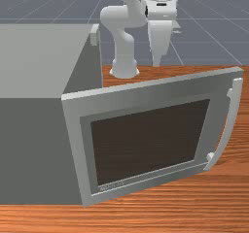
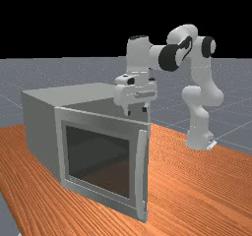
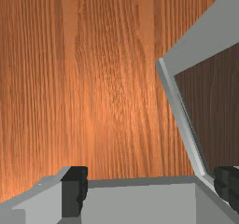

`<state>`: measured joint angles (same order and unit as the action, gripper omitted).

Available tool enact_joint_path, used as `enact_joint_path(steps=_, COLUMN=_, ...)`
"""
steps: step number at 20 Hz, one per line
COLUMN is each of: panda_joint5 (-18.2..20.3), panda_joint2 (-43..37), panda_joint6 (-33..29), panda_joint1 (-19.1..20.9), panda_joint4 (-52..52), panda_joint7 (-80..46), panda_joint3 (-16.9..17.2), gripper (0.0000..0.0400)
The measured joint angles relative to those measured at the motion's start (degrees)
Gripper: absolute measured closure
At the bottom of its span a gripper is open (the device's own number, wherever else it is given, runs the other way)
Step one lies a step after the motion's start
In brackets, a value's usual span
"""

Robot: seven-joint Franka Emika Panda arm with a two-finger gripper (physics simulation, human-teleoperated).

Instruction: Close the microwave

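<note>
Microwave: the body (image 1: 34, 62) sits at the front view's left on the table (image 1: 146, 220), its mouth turned to the front view's right.
Door: wide open, hinged at the mouth's near edge, so it juts toward the front view's right.
Handle: the bar (image 1: 230, 125) is on the outer face, by the free edge, probably placed there for pulling.
Gripper: pointing down (image 2: 137, 110) on the door's inner side; closing likely needs it round on the outer face, pushing toward the far side.
Fingers: spread, pinching nothing.
Views: the wrist view reveals the gap between fingers; the front view, the handle's curve.
</note>
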<state>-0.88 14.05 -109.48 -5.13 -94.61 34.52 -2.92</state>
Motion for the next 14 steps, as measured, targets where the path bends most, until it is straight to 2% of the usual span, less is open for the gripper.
enact_joint_path(steps=1, panda_joint5=-0.04, panda_joint2=-0.27, panda_joint6=-0.09, panda_joint1=0.0, panda_joint4=-0.04, panda_joint7=-0.02, panda_joint3=0.0, gripper=0.0)
enact_joint_path(steps=2, panda_joint5=-0.33, panda_joint2=-1.57, panda_joint6=-2.82, panda_joint1=-0.01, panda_joint4=-1.98, panda_joint7=-0.22, panda_joint3=0.04, gripper=0.0)
enact_joint_path(steps=3, panda_joint5=-0.88, panda_joint2=-3.2, panda_joint6=-6.86, panda_joint1=-0.03, panda_joint4=-4.6, panda_joint7=-0.63, panda_joint3=0.09, gripper=0.0)
enact_joint_path(steps=4, panda_joint5=-2.32, panda_joint2=-4.52, panda_joint6=-13.76, panda_joint1=-0.12, panda_joint4=-7.79, panda_joint7=-1.79, panda_joint3=0.23, gripper=0.0)
enact_joint_path(steps=7, panda_joint5=-3.5, panda_joint2=-4.09, panda_joint6=-17.96, panda_joint1=-0.23, panda_joint4=-8.21, panda_joint7=-2.61, panda_joint3=0.45, gripper=0.0)
enact_joint_path(steps=9, panda_joint5=-1.74, panda_joint2=-2.65, panda_joint6=-12.33, panda_joint1=-0.14, panda_joint4=-4.95, panda_joint7=-1.04, panda_joint3=0.27, gripper=0.0)
enact_joint_path(steps=11, panda_joint5=-3.32, panda_joint2=-3.47, panda_joint6=-18.98, panda_joint1=-0.28, panda_joint4=-7.78, panda_joint7=-2.31, panda_joint3=0.52, gripper=0.0)
enact_joint_path(steps=12, panda_joint5=-2.33, panda_joint2=-2.6, panda_joint6=-15.69, panda_joint1=-0.21, panda_joint4=-5.76, panda_joint7=-1.41, panda_joint3=0.39, gripper=0.0)
enact_joint_path(steps=14, panda_joint5=-3.21, panda_joint2=-2.42, panda_joint6=-19.31, panda_joint1=-0.32, panda_joint4=-6.44, panda_joint7=-2.05, panda_joint3=0.58, gripper=0.0)
